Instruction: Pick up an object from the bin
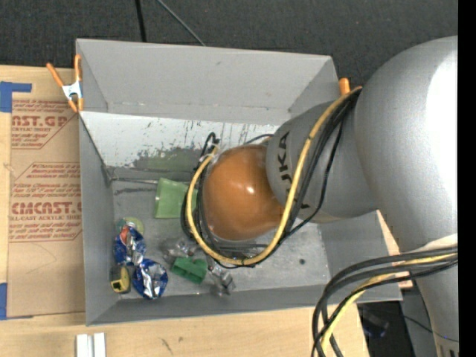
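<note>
Bin (97, 199), front edge: two crumpled blue foil wrappers (151, 279) and a small yellow-black item (119, 280) in view-left corner. Dark green block (187, 268) lies mid-front on the floor. Gripper (210, 268) sits low, just beside the block, under the arm's orange cover (238, 192); apart or together: not discernible, mostly hidden. Further back: pale green flat square (169, 198), partly behind the cover.
</note>
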Motion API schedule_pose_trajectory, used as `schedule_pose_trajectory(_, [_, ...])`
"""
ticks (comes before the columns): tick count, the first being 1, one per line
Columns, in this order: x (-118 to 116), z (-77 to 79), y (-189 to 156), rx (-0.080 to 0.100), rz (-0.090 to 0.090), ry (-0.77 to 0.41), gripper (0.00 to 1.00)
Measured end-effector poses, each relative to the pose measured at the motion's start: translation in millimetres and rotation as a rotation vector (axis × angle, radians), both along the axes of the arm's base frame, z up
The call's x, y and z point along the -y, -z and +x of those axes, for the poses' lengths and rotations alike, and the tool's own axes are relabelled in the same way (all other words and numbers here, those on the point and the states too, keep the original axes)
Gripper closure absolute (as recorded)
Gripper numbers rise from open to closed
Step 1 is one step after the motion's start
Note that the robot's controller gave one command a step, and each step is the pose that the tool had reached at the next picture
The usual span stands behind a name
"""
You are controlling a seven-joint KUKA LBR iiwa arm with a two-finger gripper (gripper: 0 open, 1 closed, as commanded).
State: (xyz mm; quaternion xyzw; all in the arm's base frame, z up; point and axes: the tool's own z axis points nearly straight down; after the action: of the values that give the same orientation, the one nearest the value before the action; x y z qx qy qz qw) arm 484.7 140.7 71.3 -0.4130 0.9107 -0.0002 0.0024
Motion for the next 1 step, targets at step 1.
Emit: schedule_pose_trajectory(1, [-0.4,-0.8,0.2,-0.003,0.001,0.002,1.00])
